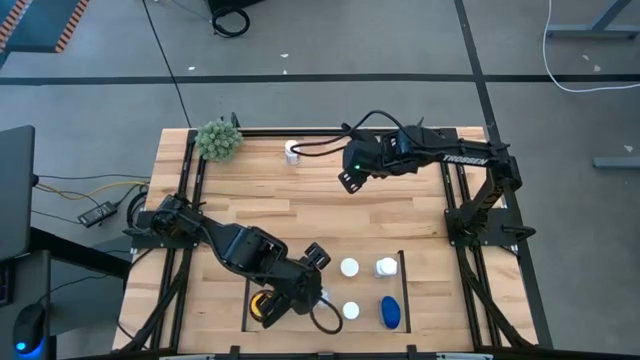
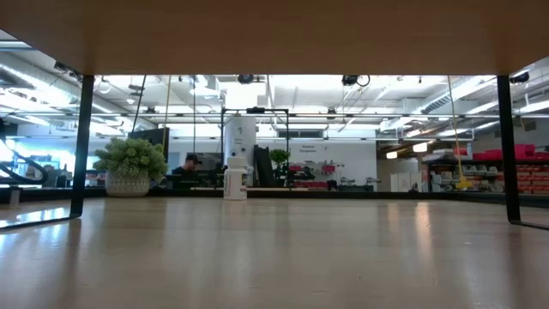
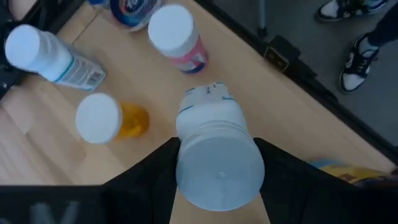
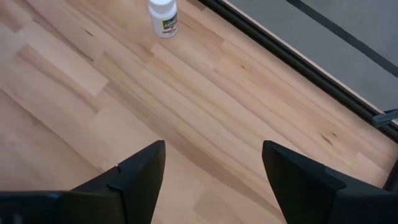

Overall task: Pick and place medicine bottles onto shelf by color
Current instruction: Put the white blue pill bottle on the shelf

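Observation:
My left gripper [image 1: 318, 291] hangs over the shelf [image 1: 368, 290] near the table's front edge, shut on a white bottle [image 3: 211, 124] with a white cap. On the shelf's planks stand two white-capped bottles [image 1: 349, 267] [image 1: 386, 267], a third white-capped one [image 1: 351, 310], a blue one [image 1: 390, 312] and a yellow-capped one [image 1: 262, 306]. The left wrist view shows an orange bottle [image 3: 127, 120] and a pink-labelled one [image 3: 180, 40] below. My right gripper [image 4: 214, 168] is open over bare planks at mid-table. A lone white bottle [image 1: 292, 152] stands near the far edge. My left gripper pinches the white bottle between its two fingers [image 3: 155, 171], which lie on opposite sides at the cap end [image 3: 217, 168]. The fingers slant down from above. The bottle points away below them, base [image 3: 205, 94] toward the shelf, and seems clear of the planks.
A green fuzzy plant ball [image 1: 218, 140] sits at the far left corner. Black rails [image 1: 247, 300] bound the shelf and the table frame [image 1: 455, 200]. A person's shoes [image 3: 360, 43] show on the floor beyond the table's edge. Bare planks lie across the middle.

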Controlling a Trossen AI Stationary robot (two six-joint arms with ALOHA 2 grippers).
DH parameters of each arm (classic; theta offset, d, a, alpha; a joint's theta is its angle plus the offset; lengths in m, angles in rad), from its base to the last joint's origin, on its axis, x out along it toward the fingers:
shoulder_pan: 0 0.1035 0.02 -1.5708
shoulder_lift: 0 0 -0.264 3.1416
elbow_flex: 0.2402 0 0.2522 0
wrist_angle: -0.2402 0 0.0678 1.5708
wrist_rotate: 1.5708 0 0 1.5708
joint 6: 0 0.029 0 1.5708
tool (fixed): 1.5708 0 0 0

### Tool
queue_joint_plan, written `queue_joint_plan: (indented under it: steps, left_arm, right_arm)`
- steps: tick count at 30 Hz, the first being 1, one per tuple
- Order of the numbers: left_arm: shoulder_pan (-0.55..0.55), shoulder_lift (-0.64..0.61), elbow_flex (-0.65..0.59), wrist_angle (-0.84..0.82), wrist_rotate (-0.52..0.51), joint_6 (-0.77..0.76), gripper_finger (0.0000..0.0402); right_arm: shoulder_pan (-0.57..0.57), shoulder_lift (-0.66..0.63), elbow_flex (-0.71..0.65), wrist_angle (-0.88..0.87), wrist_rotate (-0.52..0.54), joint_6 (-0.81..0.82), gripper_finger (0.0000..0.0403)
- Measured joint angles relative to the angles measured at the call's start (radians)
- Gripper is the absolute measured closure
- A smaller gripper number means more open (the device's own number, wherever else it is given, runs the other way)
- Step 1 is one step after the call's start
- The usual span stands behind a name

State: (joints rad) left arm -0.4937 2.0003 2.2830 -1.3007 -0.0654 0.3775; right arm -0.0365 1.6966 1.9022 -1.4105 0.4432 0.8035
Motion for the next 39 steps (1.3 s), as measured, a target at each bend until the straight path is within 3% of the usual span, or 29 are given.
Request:
queue_joint_plan:
  steps: [10,39]
  left_arm:
    - [-0.004,0.050,0.001,-0.040,0.068,0.003,0.0212]
    - [0.003,0.059,0.003,-0.025,0.058,0.009,0.0180]
  right_arm:
    - [0.002,0.000,0.000,0.005,0.009,0.023,0.0128]
    - [0.002,0.000,0.001,0.031,0.020,0.014,0.0128]
